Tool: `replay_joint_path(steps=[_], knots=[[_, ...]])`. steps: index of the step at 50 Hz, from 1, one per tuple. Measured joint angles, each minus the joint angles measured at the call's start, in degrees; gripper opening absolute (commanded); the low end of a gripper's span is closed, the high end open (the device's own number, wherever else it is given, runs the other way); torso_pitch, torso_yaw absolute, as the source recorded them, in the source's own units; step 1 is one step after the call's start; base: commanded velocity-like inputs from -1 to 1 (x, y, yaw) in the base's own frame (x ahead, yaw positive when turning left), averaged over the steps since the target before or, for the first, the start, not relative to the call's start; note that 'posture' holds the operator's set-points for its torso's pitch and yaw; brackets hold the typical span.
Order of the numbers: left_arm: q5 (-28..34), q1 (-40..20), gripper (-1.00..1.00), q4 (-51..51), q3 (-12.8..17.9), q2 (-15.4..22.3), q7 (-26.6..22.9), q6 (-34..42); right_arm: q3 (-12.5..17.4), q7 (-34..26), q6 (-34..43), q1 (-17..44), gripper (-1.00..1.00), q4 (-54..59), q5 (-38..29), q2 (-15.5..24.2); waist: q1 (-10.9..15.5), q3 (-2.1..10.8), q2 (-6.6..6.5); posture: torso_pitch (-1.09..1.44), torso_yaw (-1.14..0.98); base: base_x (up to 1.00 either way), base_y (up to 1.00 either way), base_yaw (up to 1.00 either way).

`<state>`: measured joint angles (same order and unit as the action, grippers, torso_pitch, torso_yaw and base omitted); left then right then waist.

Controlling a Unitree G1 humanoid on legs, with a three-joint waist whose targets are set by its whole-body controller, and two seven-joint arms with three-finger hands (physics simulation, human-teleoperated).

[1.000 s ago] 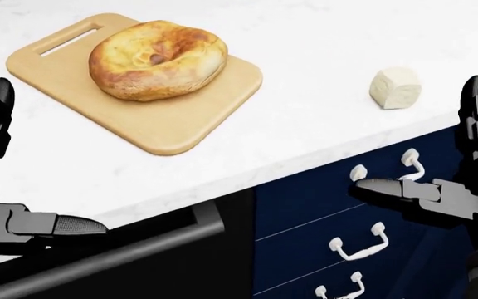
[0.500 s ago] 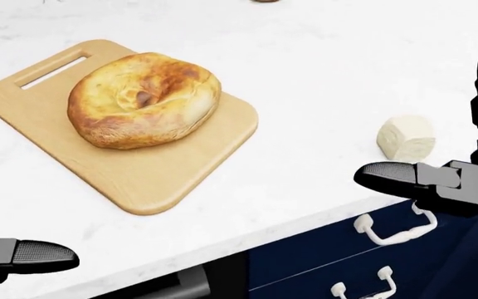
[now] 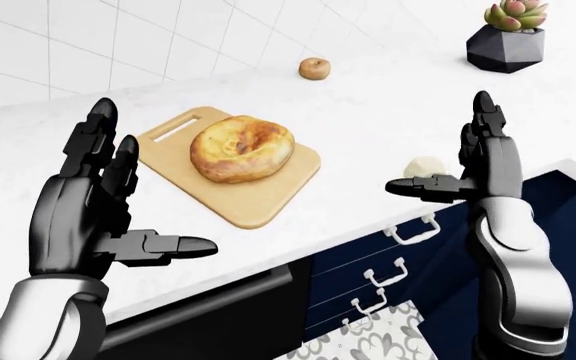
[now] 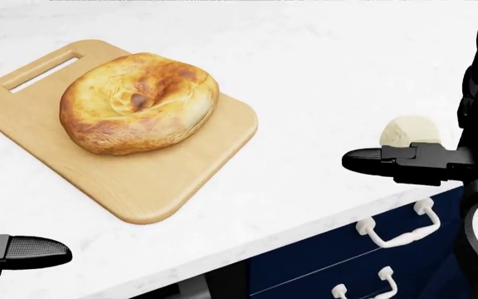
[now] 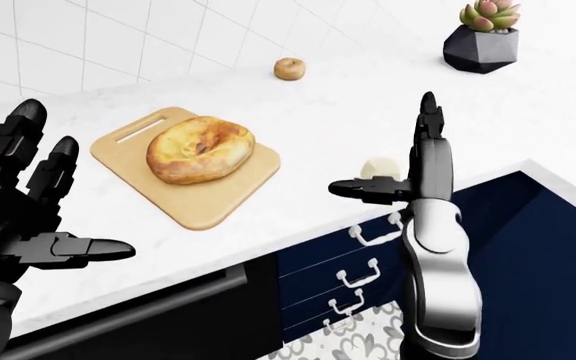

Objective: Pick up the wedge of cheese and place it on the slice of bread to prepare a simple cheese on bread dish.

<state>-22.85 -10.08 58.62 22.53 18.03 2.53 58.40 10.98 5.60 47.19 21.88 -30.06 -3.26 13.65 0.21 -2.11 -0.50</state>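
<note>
The cheese (image 4: 411, 132), mid-right in the head view, looks small, light and firm; pinching its opposite faces seems best. Right hand (image 3: 468, 176) beside it and left hand (image 3: 98, 217) both have fingers spread, holding nothing.

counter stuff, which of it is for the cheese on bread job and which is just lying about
For the job: cheese, bread, right hand open beside the cheese.
Lying about: cutting board under the bread, potted plant, small round thing.
</note>
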Motion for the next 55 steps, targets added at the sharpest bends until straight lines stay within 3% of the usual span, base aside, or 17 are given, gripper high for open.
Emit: replay_joint_path(steps=[4, 13, 20, 31, 42, 47, 50, 55], knots=[[-0.3, 0.3, 1.0, 0.1, 0.3, -0.1, -0.1, -0.2, 0.5, -1.7, 0.9, 1.0, 1.0, 1.6, -4.2, 0.3, -0.1, -0.06, -0.1, 0.0, 0.0, 0.0, 0.0, 0.0], [-1.0, -1.0, 1.0, 0.2, 0.8, 0.6, 0.3, 0.5, -1.4, -5.8, 0.9, 2.2, 1.0, 7.6, -12.1, 0.0, -0.1, -0.07, -0.09, 0.0, 0.0, 0.0, 0.0, 0.0], [-1.4, -1.8, 1.0, 0.1, 0.2, 0.4, 0.9, 1.0, -1.0, -6.5, -1.4, 4.6, 1.0, 11.7, -13.5, -0.4, -0.2, -0.07, -0.3, 0.0, 0.0, 0.0, 0.0, 0.0], [-5.3, -3.8, 1.0, 0.3, 1.7, 2.9, 3.7, 2.6, -2.3, -5.4, -5.0, 4.4, 1.0, 16.5, -13.8, -1.6, -0.1, -0.04, -0.34, 0.0, 0.0, 0.0, 0.0, 0.0], [-7.3, -3.2, 1.0, 0.3, 1.8, 3.6, 5.0, 2.4, -2.8, -4.0, -8.1, 7.1, 0.79, 22.4, -13.6, -1.8, -0.2, 0.04, -0.56, 0.0, 0.0, 0.0, 0.0, 0.0], [-7.1, -2.9, 1.0, 0.3, 2.2, 3.6, 4.7, 2.1, -3.0, -3.2, -9.5, 8.4, 0.58, 25.2, -13.3, -1.5, -0.1, 0.1, -0.46, 0.0, 0.0, 0.0, 0.0, 0.0], [-7.3, -2.7, 1.0, 0.3, 2.3, 3.7, 4.8, 1.8, -3.1, -2.8, -10.8, 8.4, 0.33, 26.9, -13.3, -1.3, -0.1, 0.17, -0.39, 0.0, 0.0, 0.0, 0.0, 0.0], [-8.0, -2.4, 1.0, 0.2, 2.3, 4.1, 5.3, 1.6, -2.5, -1.8, -13.2, 8.3, 0.39, 29.0, -13.5, -0.9, -0.1, 0.28, -0.36, 0.0, 0.0, 0.0, 0.0, 0.0]])
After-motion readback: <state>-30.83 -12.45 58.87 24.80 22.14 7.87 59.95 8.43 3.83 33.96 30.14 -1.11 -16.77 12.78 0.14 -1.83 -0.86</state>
